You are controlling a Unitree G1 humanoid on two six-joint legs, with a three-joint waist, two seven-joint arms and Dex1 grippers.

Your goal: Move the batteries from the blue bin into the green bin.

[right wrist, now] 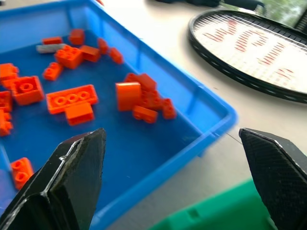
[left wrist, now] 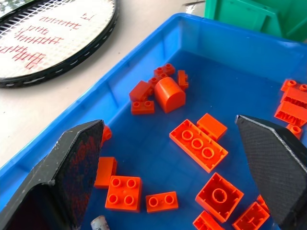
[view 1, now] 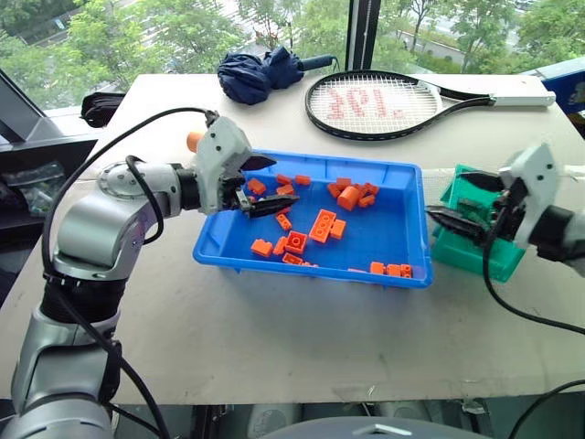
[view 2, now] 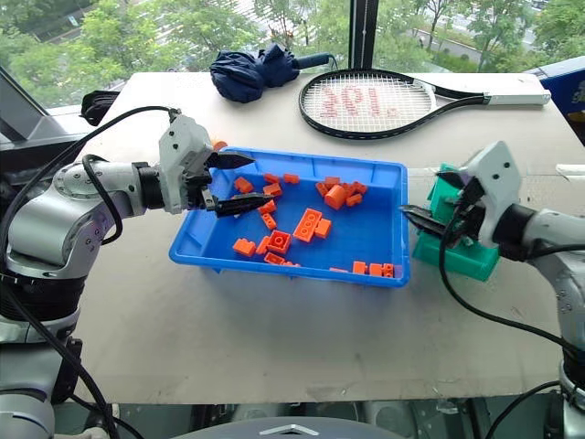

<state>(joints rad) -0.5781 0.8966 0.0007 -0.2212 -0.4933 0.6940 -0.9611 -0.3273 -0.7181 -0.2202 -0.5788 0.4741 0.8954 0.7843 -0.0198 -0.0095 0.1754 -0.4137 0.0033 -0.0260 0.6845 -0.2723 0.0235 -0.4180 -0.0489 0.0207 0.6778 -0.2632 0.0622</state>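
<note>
Blue tray: we saw the wide, shallow bright-blue plastic bin holding scattered orange toy bricks and one silver-grey metal battery (near its left end).
Green bin: the small teal-green plastic bin stood just right of it.
Left gripper: fingers apart, over the tray's left end.
Right gripper: fingers apart, at the green bin.

A test or demo room of an office or lab kind: a plain pale beige board surface stands against large windows looking onto green treetops, and odd props lie on it, a black-framed tennis racket and a folded navy-blue umbrella.
</note>
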